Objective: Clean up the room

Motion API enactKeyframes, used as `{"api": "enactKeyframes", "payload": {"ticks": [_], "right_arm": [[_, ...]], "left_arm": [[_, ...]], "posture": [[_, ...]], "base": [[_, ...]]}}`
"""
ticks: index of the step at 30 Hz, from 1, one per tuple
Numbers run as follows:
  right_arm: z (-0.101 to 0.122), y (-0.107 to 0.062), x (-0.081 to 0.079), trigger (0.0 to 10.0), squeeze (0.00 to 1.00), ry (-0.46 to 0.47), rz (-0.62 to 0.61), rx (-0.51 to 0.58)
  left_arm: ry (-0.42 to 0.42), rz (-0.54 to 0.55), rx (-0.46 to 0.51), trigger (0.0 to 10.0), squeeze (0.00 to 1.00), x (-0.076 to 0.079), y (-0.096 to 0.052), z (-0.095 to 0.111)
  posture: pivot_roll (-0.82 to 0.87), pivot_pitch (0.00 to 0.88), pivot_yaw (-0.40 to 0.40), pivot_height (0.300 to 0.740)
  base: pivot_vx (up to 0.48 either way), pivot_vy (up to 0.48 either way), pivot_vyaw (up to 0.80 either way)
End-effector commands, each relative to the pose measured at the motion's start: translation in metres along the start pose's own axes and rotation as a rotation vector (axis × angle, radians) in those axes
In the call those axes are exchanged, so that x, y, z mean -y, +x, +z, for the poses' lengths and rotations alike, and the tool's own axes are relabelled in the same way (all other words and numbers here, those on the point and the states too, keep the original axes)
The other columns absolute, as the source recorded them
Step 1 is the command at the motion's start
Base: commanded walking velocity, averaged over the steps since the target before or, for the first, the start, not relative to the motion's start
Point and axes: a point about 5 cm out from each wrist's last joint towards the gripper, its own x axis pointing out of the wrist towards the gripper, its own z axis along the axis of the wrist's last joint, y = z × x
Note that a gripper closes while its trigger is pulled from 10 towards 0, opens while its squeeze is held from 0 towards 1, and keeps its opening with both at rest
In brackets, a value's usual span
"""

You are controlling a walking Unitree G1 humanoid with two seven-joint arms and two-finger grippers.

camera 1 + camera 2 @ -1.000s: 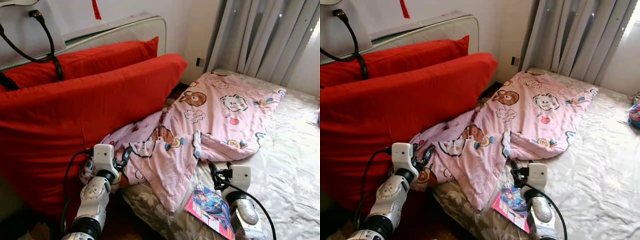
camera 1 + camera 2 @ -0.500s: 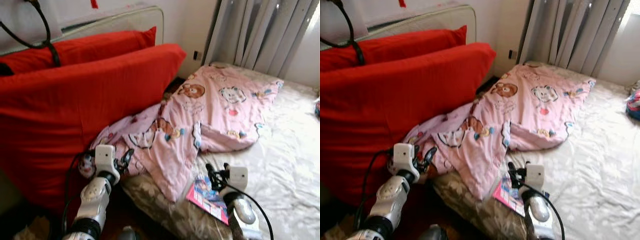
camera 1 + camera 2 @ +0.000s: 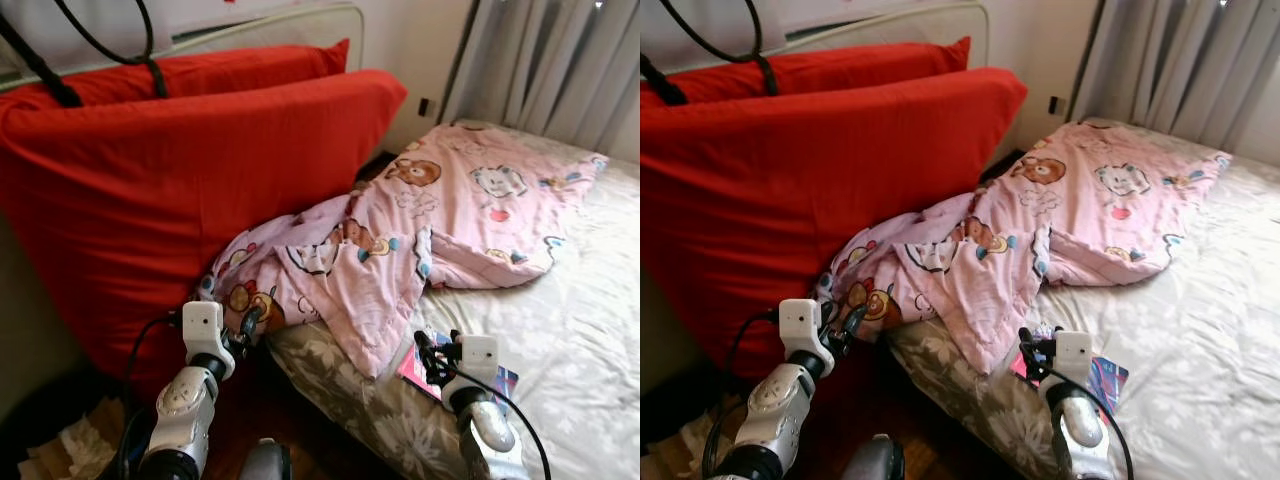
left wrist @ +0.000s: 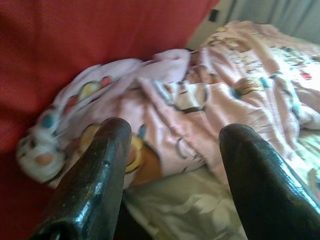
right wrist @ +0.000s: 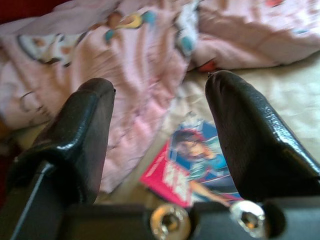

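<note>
A soft pink quilted blanket (image 3: pixel 440 225), printed with cartoon bears, is seen crumpled on a bed (image 3: pixel 590 300) covered by a pale, glossy floral sheet. Its long axis runs from the window curtains (image 3: pixel 560 70) down toward the near bed edge, where a bunched end is pressed against the lower of two large red fabric pillows (image 3: pixel 200 170) stacked against the headboard. One flat, glossy magazine (image 5: pixel 195 167) with a red and blue cover is laid on the sheet just beside the blanket's hanging corner, partly hidden by the right arm in the head views. The left gripper (image 4: pixel 175 165) is held with its two black fingers spread wide, empty, near the bunched end. The right gripper (image 5: pixel 160 145) is likewise spread wide and empty above the magazine.
</note>
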Motion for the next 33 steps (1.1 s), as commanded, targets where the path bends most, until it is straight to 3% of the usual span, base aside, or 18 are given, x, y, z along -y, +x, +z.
{"api": "enactKeyframes", "payload": {"ticks": [1,21,33], "right_arm": [[0.005,0.002,0.005,10.0,0.00,0.001,-0.013,0.012],[0.010,0.010,-0.002,10.0,0.00,0.031,-0.022,0.012],[0.007,0.006,-0.003,10.0,0.00,0.036,-0.006,0.020]], "left_arm": [[0.000,-0.006,0.026,10.0,0.00,0.003,0.005,0.008],[-0.001,-0.003,0.061,10.0,0.00,0.001,0.003,0.017],[-0.017,0.008,0.058,10.0,0.00,0.005,-0.005,0.012]], "posture": [[0.00,0.000,-0.034,0.654],[0.04,0.028,-0.023,0.645],[0.05,0.056,-0.052,0.635]], "base": [[0.000,0.000,0.00],[0.000,0.000,0.00],[0.000,0.000,0.00]]}}
